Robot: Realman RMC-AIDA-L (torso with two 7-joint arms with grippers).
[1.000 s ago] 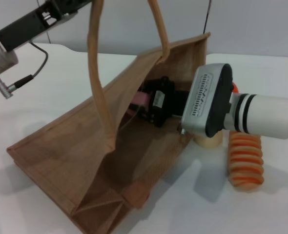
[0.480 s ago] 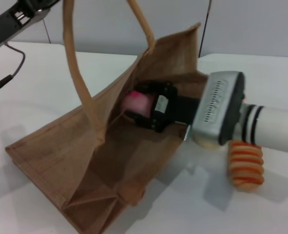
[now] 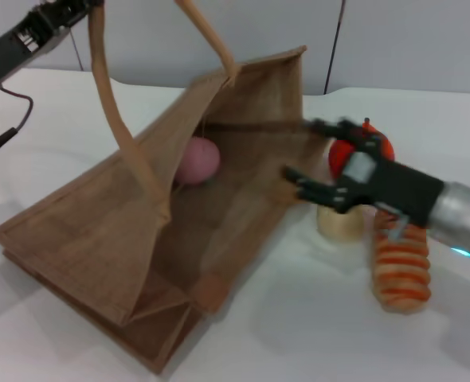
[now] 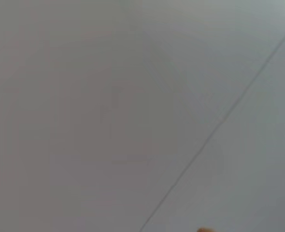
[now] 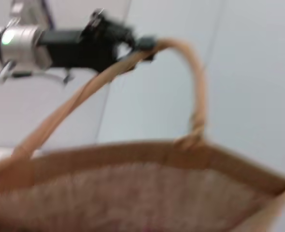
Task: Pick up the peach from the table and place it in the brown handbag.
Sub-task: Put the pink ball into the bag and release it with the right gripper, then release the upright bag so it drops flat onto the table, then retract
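The brown handbag (image 3: pixel 99 239) lies tilted on the white table (image 3: pixel 315 334) with its mouth held open. The peach (image 3: pixel 197 159) rests inside it against the far wall, free of any gripper. My right gripper (image 3: pixel 303 151) is open and empty, just outside the bag's mouth at its right edge. My left gripper (image 3: pixel 84 6) is high at the far left, shut on one loop handle (image 3: pixel 115 111) and holding it up. The right wrist view shows that left gripper (image 5: pixel 135 41) clamped on the handle (image 5: pixel 84 92) above the bag's rim (image 5: pixel 133 150). The left wrist view shows only a grey wall.
An orange stemmed fruit (image 3: pixel 374 143) sits behind my right gripper. A pale beige round fruit (image 3: pixel 340 223) and an orange ribbed object (image 3: pixel 401 270) lie on the table to the right of the bag, under my right arm. A cable (image 3: pixel 12 127) hangs at the left.
My right gripper has let go of the peach and pulled back out of the bag to the right. The peach now lies inside the bag. The left arm has drawn the handle leftward.
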